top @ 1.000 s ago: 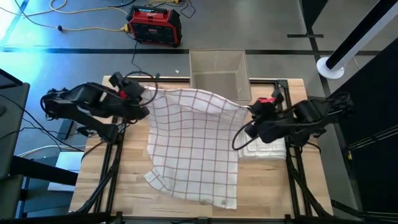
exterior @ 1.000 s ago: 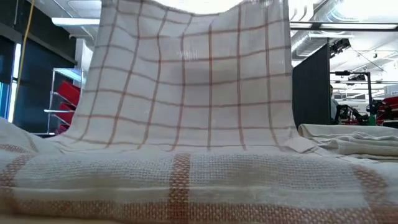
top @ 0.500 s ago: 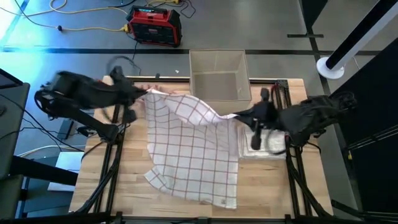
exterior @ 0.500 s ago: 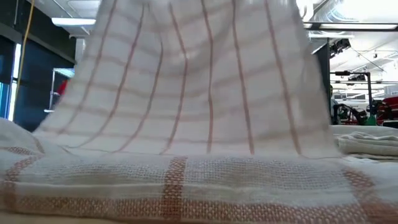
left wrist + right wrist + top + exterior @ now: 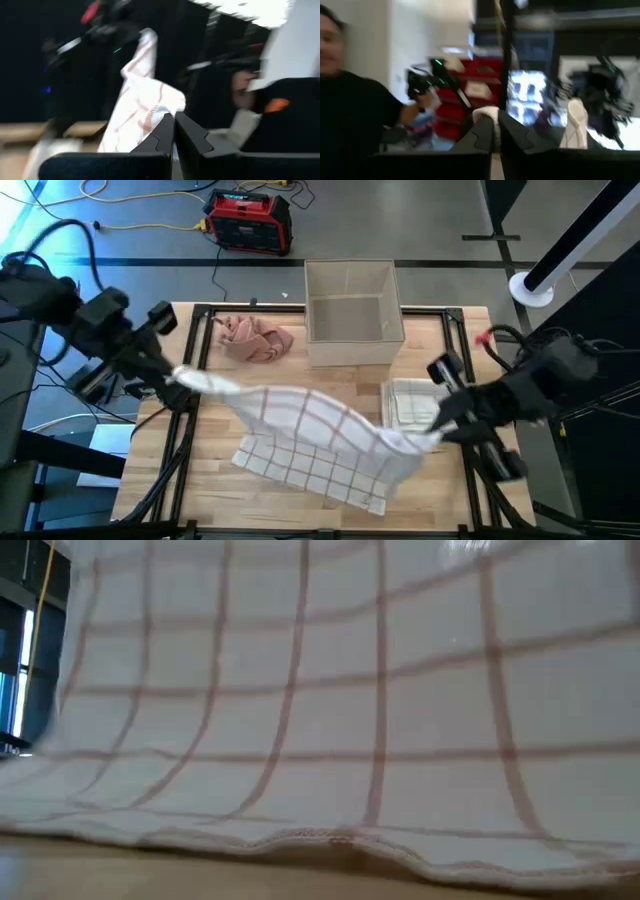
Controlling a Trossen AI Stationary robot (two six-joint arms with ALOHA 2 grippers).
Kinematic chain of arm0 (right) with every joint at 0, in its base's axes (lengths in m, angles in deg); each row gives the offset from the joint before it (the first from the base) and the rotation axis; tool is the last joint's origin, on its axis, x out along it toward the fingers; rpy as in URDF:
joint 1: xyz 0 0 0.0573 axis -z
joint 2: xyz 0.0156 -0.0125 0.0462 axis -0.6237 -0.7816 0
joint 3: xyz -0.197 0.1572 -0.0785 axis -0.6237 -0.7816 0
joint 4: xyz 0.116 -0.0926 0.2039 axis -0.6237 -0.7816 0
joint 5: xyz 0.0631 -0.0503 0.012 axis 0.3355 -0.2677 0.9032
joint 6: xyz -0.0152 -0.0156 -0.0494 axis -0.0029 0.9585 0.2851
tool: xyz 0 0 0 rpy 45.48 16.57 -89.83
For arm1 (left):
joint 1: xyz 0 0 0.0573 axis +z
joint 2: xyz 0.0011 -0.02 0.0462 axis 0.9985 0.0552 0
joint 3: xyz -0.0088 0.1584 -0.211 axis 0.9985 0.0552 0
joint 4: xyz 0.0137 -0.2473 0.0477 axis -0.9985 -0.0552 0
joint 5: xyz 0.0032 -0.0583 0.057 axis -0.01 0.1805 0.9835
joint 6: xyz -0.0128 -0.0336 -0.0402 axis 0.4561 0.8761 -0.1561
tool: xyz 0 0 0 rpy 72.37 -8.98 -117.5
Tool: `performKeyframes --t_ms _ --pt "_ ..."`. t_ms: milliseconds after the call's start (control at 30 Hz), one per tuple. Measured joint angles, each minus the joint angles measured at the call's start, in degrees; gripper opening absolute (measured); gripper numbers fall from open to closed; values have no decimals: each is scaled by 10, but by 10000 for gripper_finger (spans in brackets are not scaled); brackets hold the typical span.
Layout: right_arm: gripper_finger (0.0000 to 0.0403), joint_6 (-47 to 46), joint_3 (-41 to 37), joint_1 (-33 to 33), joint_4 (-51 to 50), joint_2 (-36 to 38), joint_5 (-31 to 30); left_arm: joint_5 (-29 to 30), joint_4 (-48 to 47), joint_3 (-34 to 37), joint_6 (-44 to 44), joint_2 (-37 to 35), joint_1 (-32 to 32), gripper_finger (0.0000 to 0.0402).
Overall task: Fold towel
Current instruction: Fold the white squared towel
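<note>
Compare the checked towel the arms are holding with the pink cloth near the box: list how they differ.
The checked towel is white with thin red lines; the pink cloth is plain pink. The checked towel is much larger. The checked towel is stretched between the left gripper and the right gripper, both shut on it, with its lower edge on the table; the pink cloth lies crumpled and untouched. Both are soft fabric.

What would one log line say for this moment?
task: fold towel | left gripper: shut on white red-checked cloth towel corner | right gripper: shut on opposite corner | towel: far edge lifted, near edge on wooden table
</note>
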Motion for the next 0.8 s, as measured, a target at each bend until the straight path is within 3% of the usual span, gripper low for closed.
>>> performKeyframes --t_ms 333,600,700,800 --pt "2 100 7 -76 141 -27 12 14 190 0 -91 48 -88 0" --pt "2 224 38 -166 142 -27 -77 55 275 0 -92 81 -132 0" --pt "2 273 40 -199 143 -26 -156 69 279 0 -80 92 -145 0" --pt "2 306 39 -220 146 -26 -299 119 267 1 -75 98 -155 0"
